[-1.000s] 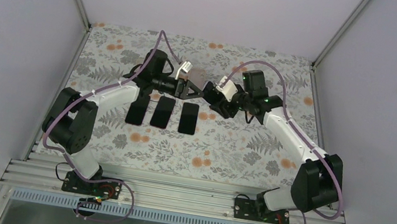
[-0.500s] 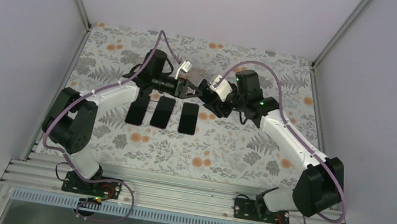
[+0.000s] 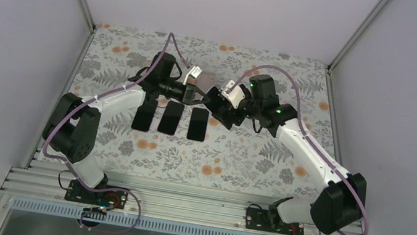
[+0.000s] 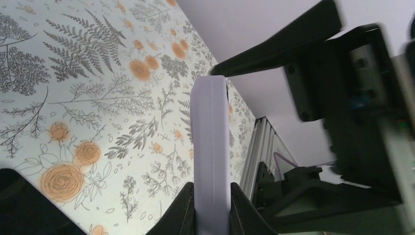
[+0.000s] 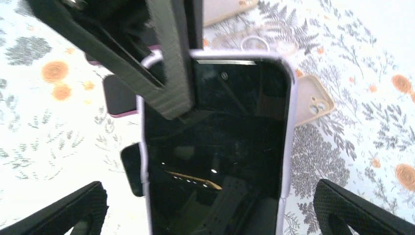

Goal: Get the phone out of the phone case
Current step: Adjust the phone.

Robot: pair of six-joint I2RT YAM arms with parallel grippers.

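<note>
Plain, pale lilac-grey walls [image 3: 19, 33] close in the workspace on three sides, with metal posts running up the far corners. The table [image 3: 237, 159] is covered with a white cloth printed with grey ferns and orange roses. A ribbed aluminium rail [image 3: 193, 205] runs along the near edge and carries both arm bases.

The left arm [image 3: 115, 100] and right arm [image 3: 307, 151], white with black joints and trailing purple cables, reach in towards each other and meet above the far middle of the table. Below them three black slabs [image 3: 171, 118], phones or cases, lie side by side in a row on the cloth. A beige case [image 5: 315, 105] with camera cut-outs lies flat just beyond.

The phone [image 5: 215, 147] is held in the air between the arms, still seated in its lilac phone case [image 4: 211, 147], dark screen facing the right wrist camera. The left gripper [image 4: 211, 196] is clenched on the case, one finger [image 4: 182, 215] pressed to each face, so the case shows edge-on. The right gripper [image 5: 213, 215] is released, and its fingers [image 5: 68, 210] are spread wide either side of the phone without touching it.
</note>
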